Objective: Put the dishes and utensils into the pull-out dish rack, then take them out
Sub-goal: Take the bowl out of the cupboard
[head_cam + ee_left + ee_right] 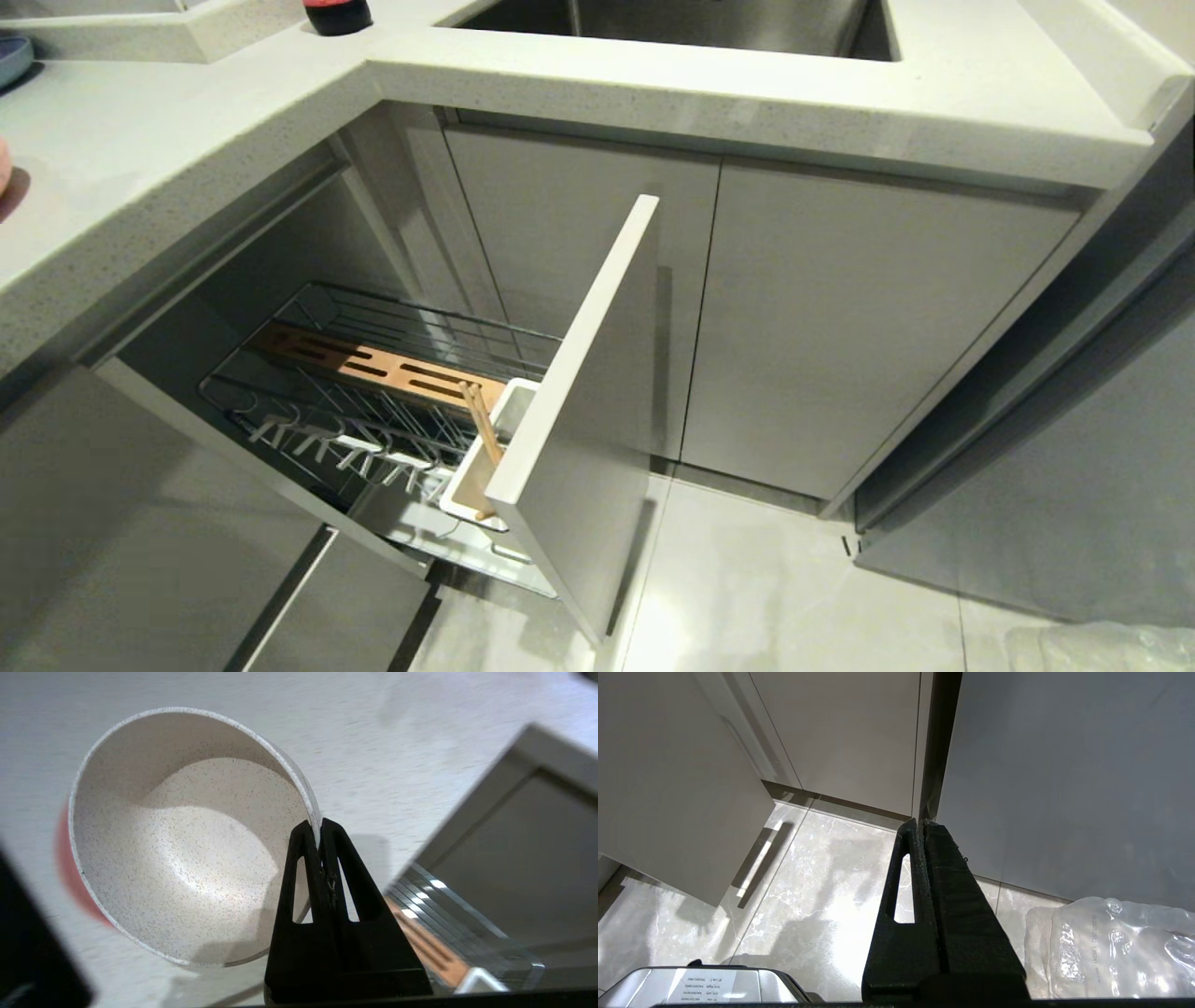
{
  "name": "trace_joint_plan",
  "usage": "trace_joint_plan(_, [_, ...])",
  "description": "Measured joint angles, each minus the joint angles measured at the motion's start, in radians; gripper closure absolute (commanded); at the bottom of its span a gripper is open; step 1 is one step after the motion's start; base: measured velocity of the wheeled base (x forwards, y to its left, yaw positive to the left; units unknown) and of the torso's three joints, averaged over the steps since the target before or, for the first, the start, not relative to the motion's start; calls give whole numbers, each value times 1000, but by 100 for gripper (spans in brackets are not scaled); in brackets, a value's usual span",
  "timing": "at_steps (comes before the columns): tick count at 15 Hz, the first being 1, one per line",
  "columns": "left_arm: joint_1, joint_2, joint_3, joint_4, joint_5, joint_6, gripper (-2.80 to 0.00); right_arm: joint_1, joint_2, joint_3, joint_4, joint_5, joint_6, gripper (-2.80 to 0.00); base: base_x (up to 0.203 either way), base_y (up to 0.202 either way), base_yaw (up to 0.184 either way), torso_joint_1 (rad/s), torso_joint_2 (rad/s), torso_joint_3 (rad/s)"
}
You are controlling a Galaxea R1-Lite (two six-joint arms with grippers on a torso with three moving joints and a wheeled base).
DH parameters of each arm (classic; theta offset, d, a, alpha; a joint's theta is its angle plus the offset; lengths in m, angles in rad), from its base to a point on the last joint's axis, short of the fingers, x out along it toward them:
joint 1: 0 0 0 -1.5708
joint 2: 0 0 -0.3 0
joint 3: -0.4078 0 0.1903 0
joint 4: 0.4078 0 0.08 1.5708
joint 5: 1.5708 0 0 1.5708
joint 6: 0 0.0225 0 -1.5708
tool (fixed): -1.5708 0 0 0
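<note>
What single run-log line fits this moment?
left gripper: shut on bowl rim | chopsticks: in cup | right gripper: shut, idle

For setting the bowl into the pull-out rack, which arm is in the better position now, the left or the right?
Left, probably. The left end effector is shut on the rim of the bowl, with the rack showing close beside it. The right end effector is shut on nothing, well above the floor.

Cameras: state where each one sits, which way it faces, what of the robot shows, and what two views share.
Head view: high, looking down at the pull-out dish rack holding chopsticks; no arm shows.
Left wrist view: behind the left gripper, shut on the bowl rim above the counter.
Right wrist view: behind the shut right gripper, facing floor and cabinet doors.
Shared: head and left wrist views both show the rack's wooden strip.
</note>
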Motion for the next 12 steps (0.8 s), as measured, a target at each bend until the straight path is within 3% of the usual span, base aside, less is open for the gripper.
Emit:
trace_joint_plan(3, [81, 4, 0, 5, 3, 87, 0, 0, 0, 0, 0, 0, 0, 0, 0, 0, 0, 0, 0, 0])
trace_joint_plan(5, [123, 8, -1, 6, 5, 112, 0, 0, 0, 0, 0, 0, 0, 0, 0, 0, 0, 0, 0, 0])
trace_joint_plan(12, [253, 82, -4, 55, -3, 110, 0, 0, 0, 0, 0, 0, 0, 0, 0, 0, 0, 0, 0, 0])
